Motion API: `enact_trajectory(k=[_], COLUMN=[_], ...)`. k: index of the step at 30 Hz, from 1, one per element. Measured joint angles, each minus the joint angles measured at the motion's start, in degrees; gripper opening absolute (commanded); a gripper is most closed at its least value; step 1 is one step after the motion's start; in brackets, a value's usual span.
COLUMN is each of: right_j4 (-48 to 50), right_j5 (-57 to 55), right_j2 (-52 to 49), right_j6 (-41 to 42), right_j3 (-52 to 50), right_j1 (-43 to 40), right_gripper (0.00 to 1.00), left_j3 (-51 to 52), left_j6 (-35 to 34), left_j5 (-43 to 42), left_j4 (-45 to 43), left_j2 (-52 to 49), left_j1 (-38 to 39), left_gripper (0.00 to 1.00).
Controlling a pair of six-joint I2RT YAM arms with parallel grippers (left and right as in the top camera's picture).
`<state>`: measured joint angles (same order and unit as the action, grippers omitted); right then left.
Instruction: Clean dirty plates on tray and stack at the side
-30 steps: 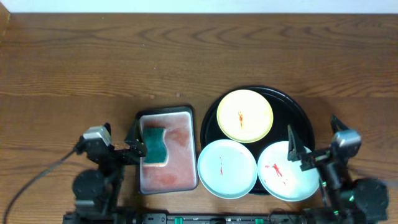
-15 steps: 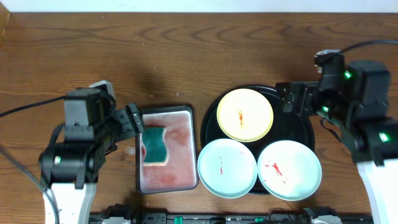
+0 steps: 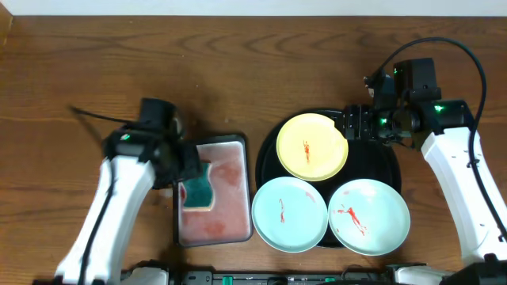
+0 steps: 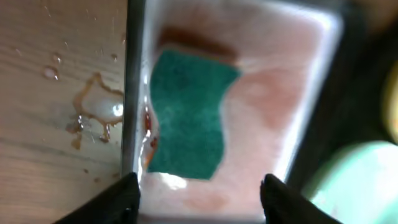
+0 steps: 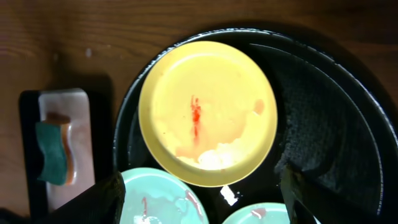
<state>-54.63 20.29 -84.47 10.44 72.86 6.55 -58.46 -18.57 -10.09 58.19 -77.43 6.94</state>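
Note:
The black tray [image 3: 390,158] holds three plates. The pale yellow plate [image 3: 311,146] lies at its back, with a thin red smear in the middle. Two mint plates [image 3: 289,214] [image 3: 368,218] lie at the front, both with red smears. My right gripper [image 3: 353,125] hangs open just right of the yellow plate; in the right wrist view the yellow plate [image 5: 208,112] lies ahead of the open gripper [image 5: 202,200]. My left gripper [image 3: 184,168] is over the green sponge [image 3: 198,190]. In the left wrist view that gripper [image 4: 199,200] is open and empty, short of the sponge [image 4: 189,115].
The sponge lies in a pinkish rectangular tray [image 3: 230,198] left of the black tray. Small water drops and a brownish puddle [image 4: 93,112] sit on the wood beside it. A dark textured patch [image 5: 314,124] shows on the black tray's right side.
Both arms have come up from the table's front edge. The left one now hangs over the sponge, and the right one has moved to the yellow plate's right side. The plates have not moved.

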Motion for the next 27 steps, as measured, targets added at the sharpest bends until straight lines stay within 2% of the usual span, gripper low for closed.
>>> enact_trajectory(k=[6, 8, 10, 11, 12, 13, 19, 20, 21, 22, 23, 25, 27], right_j4=[-0.8, -0.9, -1.0, -1.0, -1.0, -1.0, -1.1, -1.1, -1.2, -1.2, -1.2, -1.2, -1.2], right_j5=[1.1, 1.2, 1.2, 1.2, 1.2, 1.3, 1.4, 1.4, 1.4, 1.4, 1.4, 1.5, 1.6], right_j2=[0.1, 0.1, 0.1, 0.1, 0.1, 0.1, 0.1, 0.1, 0.1, 0.1, 0.1, 0.1, 0.1], right_j6=[0.0, 0.0, 0.0, 0.0, 0.0, 0.0, 0.0, 0.0, 0.0, 0.0, 0.0, 0.0, 0.0], right_j3=[0.0, 0.0, 0.0, 0.0, 0.0, 0.0, 0.0, 0.0, 0.0, 0.0, 0.0, 0.0, 0.0], right_j1=[0.0, 0.0, 0.0, 0.0, 0.0, 0.0, 0.0, 0.0, 0.0, 0.0, 0.0, 0.0, 0.0], right_gripper=[0.77, 0.77, 0.77, 0.77, 0.77, 0.77, 0.77, 0.77, 0.77, 0.77, 0.77, 0.77, 0.77], left_j3=[2.4, 2.5, 2.5, 2.5, 2.5, 2.5, 1.8, 1.2, 0.4, -0.6, -1.1, -2.6, -3.5], left_j6=[-1.0, -1.0, -1.0, -1.0, -1.2, -1.2, -1.5, -1.5, -1.5, -1.5, -1.3, -1.2, -1.2], left_j5=[1.8, 1.9, 2.1, 2.3, 2.6, 2.9, 4.3, 4.5, 4.5, 4.2, 4.1, 3.8, 3.6], left_j4=[-5.4, -7.5, -9.4, -9.9, -10.4, -10.7, -9.4, -8.4, -7.1, -6.0, -5.2, -3.7, -2.5], left_j2=[-12.0, -15.5, -19.0, -20.1, -21.2, -21.9, -22.9, -22.9, -22.9, -22.6, -22.1, -18.6, -15.5], left_j1=[3.7, 4.6, 5.0, 5.0, 5.0, 5.0, 4.9, 4.9, 4.8, 4.9, 4.9, 4.9, 4.9], left_gripper=[0.59, 0.50, 0.37, 0.27, 0.12, 0.08, 0.07, 0.09, 0.27, 0.35, 0.52, 0.61, 0.63])
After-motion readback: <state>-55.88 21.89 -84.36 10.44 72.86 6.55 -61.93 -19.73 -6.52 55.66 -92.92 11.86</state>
